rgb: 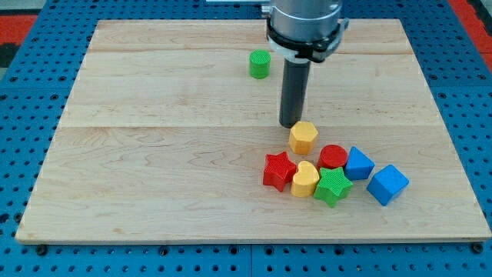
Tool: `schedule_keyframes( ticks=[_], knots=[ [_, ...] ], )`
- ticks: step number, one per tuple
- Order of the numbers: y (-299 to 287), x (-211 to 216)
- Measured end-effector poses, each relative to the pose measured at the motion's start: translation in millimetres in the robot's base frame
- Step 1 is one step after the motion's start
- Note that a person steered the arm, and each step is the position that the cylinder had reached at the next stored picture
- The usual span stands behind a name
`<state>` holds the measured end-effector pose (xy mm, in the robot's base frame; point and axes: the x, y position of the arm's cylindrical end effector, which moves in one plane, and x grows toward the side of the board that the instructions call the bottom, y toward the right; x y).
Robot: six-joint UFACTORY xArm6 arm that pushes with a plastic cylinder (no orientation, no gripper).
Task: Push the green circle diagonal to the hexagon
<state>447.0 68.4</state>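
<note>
The green circle [260, 64], a short green cylinder, stands alone near the view's top, left of the rod. The yellow hexagon [303, 138] sits right of the board's middle. My tip [291, 125] is just above and slightly left of the yellow hexagon, almost touching it, and well below and right of the green circle.
Below the hexagon lies a cluster: a red star [278, 170], a yellow heart [305, 180], a green star [333, 186], a red circle [333, 157], a blue block [358, 163] and a blue cube [387, 185]. The wooden board [154, 154] lies on a blue pegboard table.
</note>
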Motion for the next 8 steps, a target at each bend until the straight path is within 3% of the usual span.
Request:
schedule_keyframes(
  ticks=[1, 2, 3, 4, 6, 7, 8],
  knots=[
    [21, 32],
    [60, -12],
    [127, -90],
    [117, -155],
    [-100, -166],
    [-110, -190],
    [-136, -147]
  ],
)
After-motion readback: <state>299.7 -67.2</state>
